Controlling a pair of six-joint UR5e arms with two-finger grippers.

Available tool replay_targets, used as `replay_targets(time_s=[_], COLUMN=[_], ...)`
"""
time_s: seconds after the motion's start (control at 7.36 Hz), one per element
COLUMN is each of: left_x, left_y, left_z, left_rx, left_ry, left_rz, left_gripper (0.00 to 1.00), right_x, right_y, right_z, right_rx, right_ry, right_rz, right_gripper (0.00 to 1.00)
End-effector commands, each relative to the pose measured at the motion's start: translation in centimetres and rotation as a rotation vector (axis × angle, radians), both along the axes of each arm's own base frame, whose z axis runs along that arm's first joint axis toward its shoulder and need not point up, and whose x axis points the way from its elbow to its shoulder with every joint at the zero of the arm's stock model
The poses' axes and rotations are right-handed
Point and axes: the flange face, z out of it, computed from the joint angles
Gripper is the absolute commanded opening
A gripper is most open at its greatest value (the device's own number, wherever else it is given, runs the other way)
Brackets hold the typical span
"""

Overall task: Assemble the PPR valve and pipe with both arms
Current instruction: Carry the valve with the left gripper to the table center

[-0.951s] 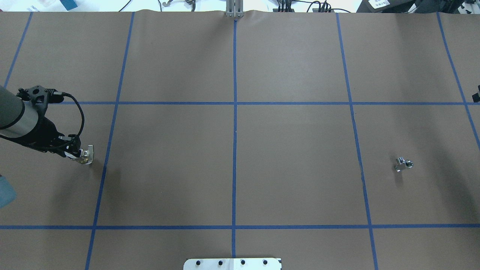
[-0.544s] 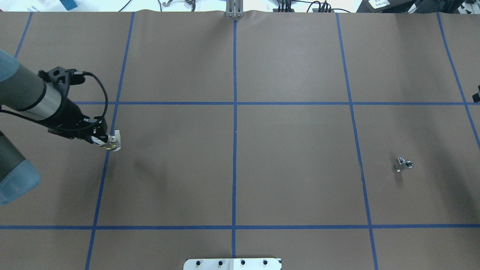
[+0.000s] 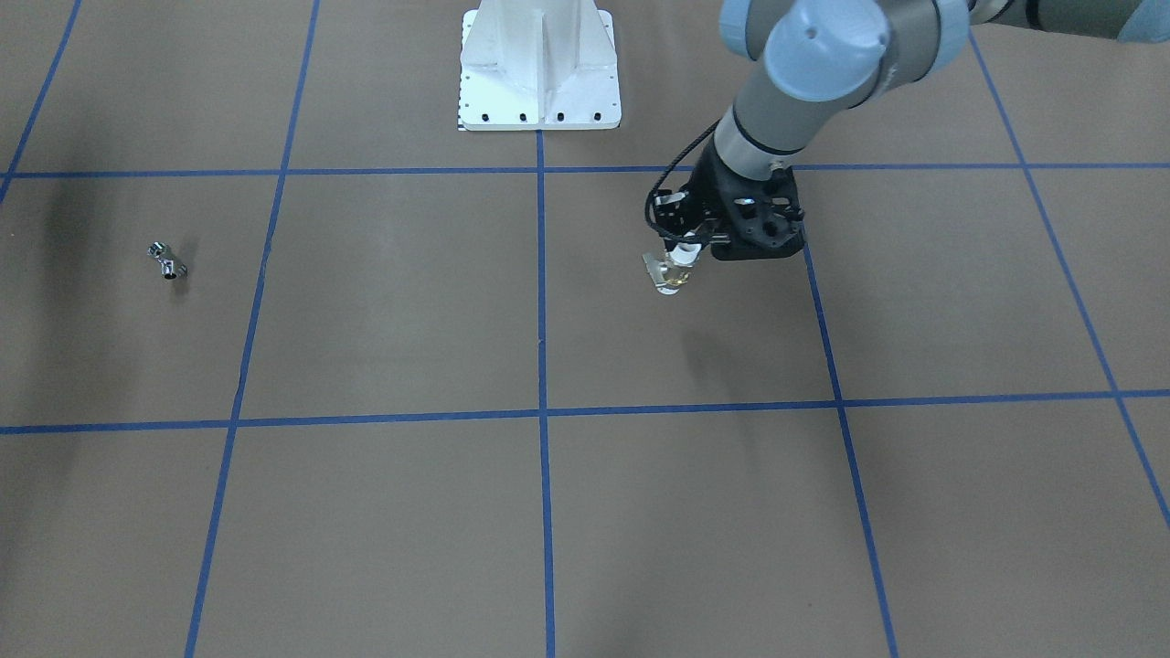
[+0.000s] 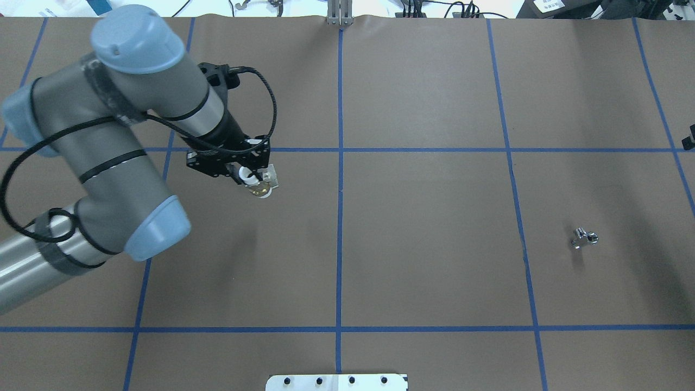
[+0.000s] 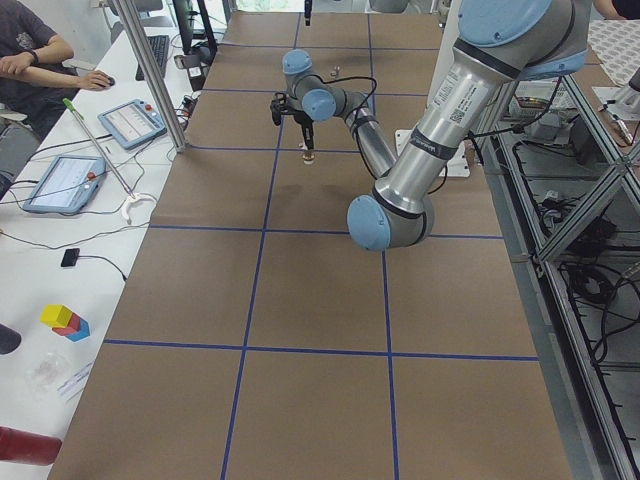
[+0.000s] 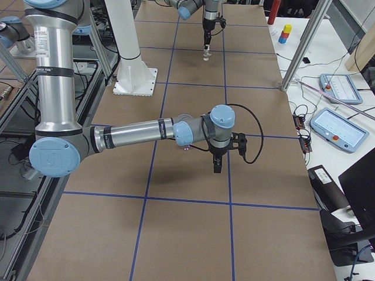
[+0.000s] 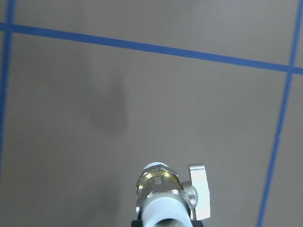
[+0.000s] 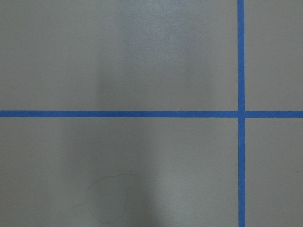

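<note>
While left jaws pinch the PPR valve (image 4: 261,184) mid-left of frame, we risk it twisting in that shallow grip; right jaws: empty, cannot tell whether open or shut.

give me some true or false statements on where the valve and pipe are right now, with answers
1. The left arm holds the PPR valve in its jaws, above the table. True.
2. The pipe is fitted onto the valve. False: it lies by itself on the table, far off on the robot's right side.
3. The pipe lies across a blue line. False: it sits inside a grid square, clear of the blue tape lines.
4. The valve's white tab handle shows in the left wrist view. True.
5. The right wrist view shows the pipe. False: only table surface and tape lines.
</note>
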Motion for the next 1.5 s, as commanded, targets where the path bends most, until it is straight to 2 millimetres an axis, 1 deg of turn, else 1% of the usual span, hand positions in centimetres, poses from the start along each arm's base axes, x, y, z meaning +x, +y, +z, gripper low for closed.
replay_targets(time_s=[0.0, 0.14, 0.27, 0.41, 0.54, 0.68, 0.95, 1.09, 1.36], left_x=[6.8, 8.9, 10.9, 12.0, 13.0, 14.1, 14.7, 15.5, 15.7], left_y=[-4.2, -6.0, -7.3, -8.1, -8.8, -8.8, -9.2, -8.8, -8.8], left_z=[-6.3, -7.4, -8.0, -8.3, -7.9, -7.6, -6.8, -6.8, -6.6], left_rx=[-0.014, -0.021, -0.025, -0.035, -0.036, -0.035, -0.036, -0.021, -0.022], left_ry=[-0.028, -0.036, -0.038, -0.047, -0.049, -0.048, -0.067, -0.079, -0.084], left_rz=[-0.017, -0.017, -0.015, -0.017, -0.014, -0.005, -0.007, -0.013, -0.013], left_gripper=[0.0, 0.0, 0.0, 0.0, 0.0, 0.0, 0.0, 0.0, 0.0], right_x=[-0.4, -0.5, -0.7, -0.7, -0.7, -0.8, -1.0, -1.0, -1.0], right_y=[0.0, 0.0, -0.1, -0.2, -0.2, -0.2, -0.2, -0.3, -0.3], right_z=[-0.1, -0.1, -0.2, -0.2, -0.3, -0.3, -0.3, -0.4, -0.4], right_rx=[0.003, 0.005, 0.008, 0.008, 0.01, 0.01, 0.01, 0.013, 0.015], right_ry=[0.001, 0.001, 0.003, 0.003, 0.004, 0.004, 0.006, 0.005, 0.005], right_rz=[-0.008, -0.012, -0.014, -0.015, -0.014, -0.016, -0.02, -0.02, -0.02], right_gripper=[1.0, 1.0, 1.0, 1.0, 1.0, 1.0, 1.0, 1.0, 1.0])
